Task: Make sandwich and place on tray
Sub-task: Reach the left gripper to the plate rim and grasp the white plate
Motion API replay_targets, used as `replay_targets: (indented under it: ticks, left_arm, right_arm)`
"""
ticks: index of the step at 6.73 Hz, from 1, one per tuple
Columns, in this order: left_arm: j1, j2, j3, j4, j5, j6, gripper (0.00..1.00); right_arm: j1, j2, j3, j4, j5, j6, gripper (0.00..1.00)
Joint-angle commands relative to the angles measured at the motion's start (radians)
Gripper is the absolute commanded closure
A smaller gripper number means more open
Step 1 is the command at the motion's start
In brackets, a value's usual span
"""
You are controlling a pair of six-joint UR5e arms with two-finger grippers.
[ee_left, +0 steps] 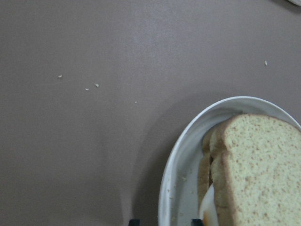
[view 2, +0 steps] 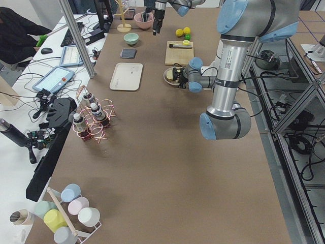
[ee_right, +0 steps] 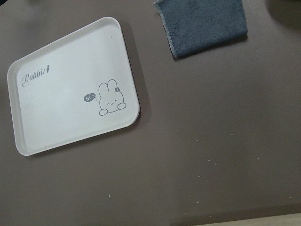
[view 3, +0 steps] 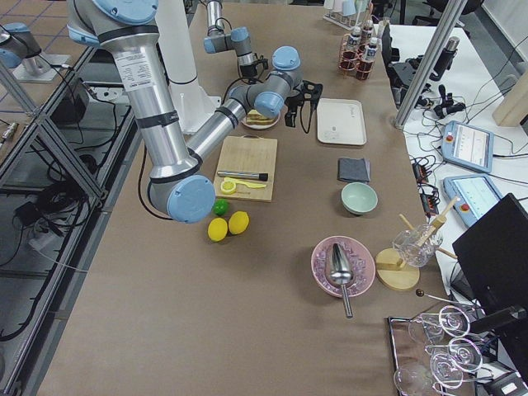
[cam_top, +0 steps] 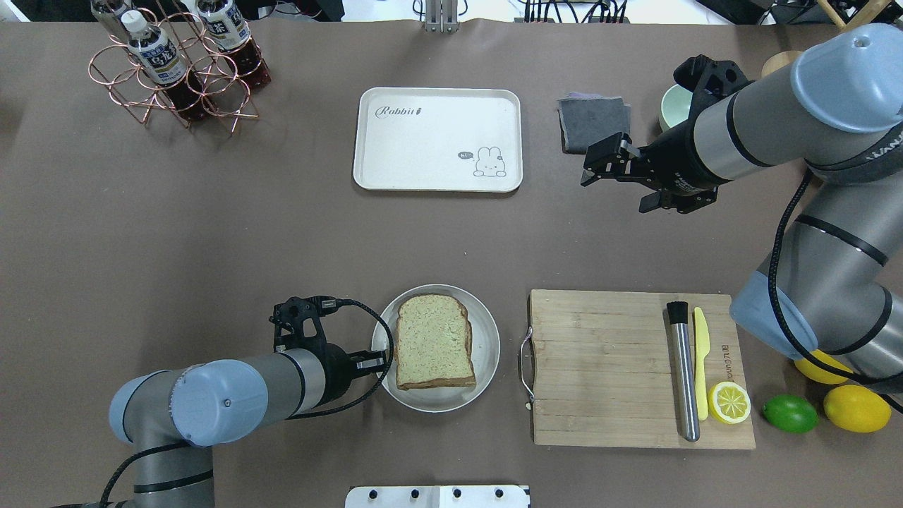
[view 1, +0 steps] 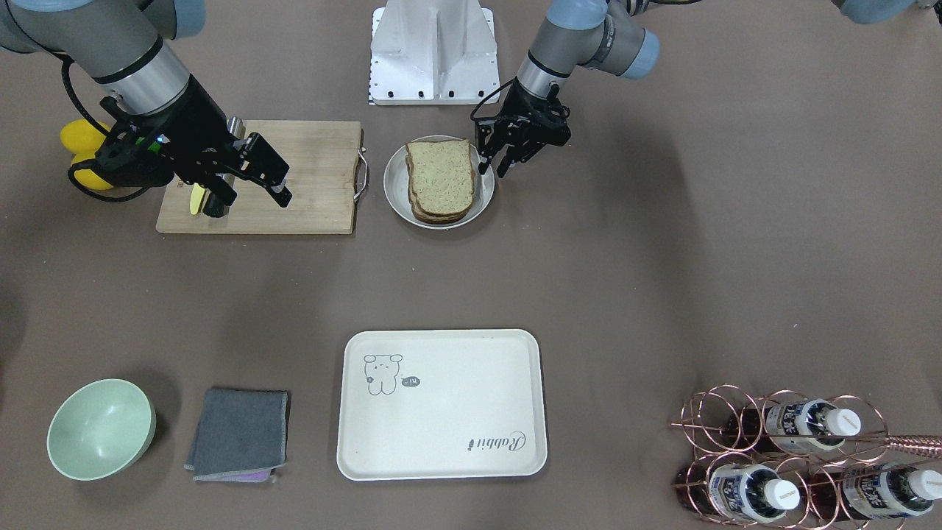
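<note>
Tan bread sandwich (cam_top: 434,341) is judged assembled on its plate (cam_top: 488,346); the tray (cam_top: 423,148) lies well apart at 12 o'clock, overhead view. Left jaws are spread astride the plate's 9 o'clock rim; right jaws released, empty. Next required: rim pinched, plate carried level.

One sandwich (cam_top: 433,341), one tray (cam_top: 423,148), one cutting board (cam_top: 600,367), one green bowl (view 1: 101,428), two whole lemons (cam_top: 856,408), one lime (cam_top: 790,413), three bottles (view 1: 809,423).
</note>
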Motion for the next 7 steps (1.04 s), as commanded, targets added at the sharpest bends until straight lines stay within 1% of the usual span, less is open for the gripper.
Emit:
replay_targets:
  ticks: [1,2,3,5,6,7]
  left_arm:
    - [0.001,-0.003,0.014,-0.002,0.000,0.001,0.64]
    - [0.001,-0.003,0.016,-0.002,-0.002,0.001,0.89]
    - [0.000,-0.009,0.008,0.000,-0.007,0.001,1.00]
    - [-0.008,-0.019,-0.003,0.004,-0.011,0.006,1.00]
    - [-0.027,-0.020,-0.010,0.009,-0.048,0.006,1.00]
    - [-0.098,-0.023,-0.012,0.012,-0.163,0.006,1.00]
  right_arm:
    - [-0.001,-0.006,0.003,0.003,-0.001,0.000,0.00]
    - [-0.001,-0.006,0.001,0.003,-0.001,0.000,0.00]
    - [-0.001,-0.006,0.003,0.003,0.001,0.000,0.00]
    - [0.001,-0.004,0.004,0.003,0.001,-0.002,0.00]
    - [0.001,-0.004,0.006,0.003,0.001,-0.002,0.00]
    - [0.002,-0.004,0.006,0.003,0.002,-0.002,0.00]
